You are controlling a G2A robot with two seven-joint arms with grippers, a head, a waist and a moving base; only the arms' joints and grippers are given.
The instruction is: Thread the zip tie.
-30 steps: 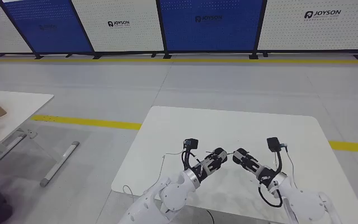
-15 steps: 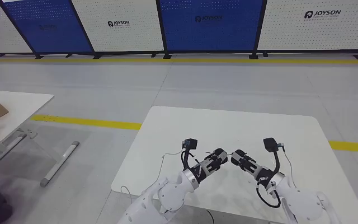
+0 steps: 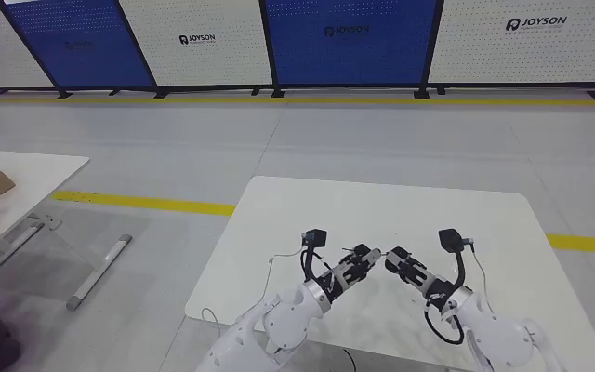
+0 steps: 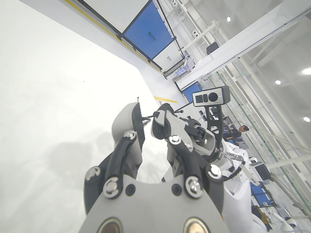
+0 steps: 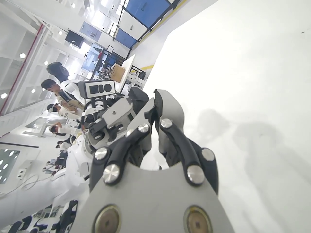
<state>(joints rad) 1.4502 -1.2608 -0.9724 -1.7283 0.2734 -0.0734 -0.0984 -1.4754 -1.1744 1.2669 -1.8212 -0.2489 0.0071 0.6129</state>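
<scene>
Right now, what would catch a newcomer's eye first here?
The left hand and right hand come almost tip to tip above the white table, near its edge closest to the robot. A thin black zip tie spans the gap between the left hand's fingers.

Your left arm [image 3: 288,325] and right arm [image 3: 502,339], at 7 and 5 o'clock of the top view, wear glossy white rounded shells that give way to black-and-grey banded wrists, with a loose black cable looping beside each. Each wrist carries a thin black bracket topped by a flat camera box. The left wrist camera [image 5: 99,88] and right wrist camera [image 4: 211,98] both have a pale face with dark lenses. Your left gripper [image 4: 145,120] and right gripper [image 5: 153,112] match: a grey base plate with two brass-ringed holes, black linkage bars pinned by silver screws, and grey fingers [image 4: 122,122] faced with black ribbed pads [image 4: 138,122].
</scene>
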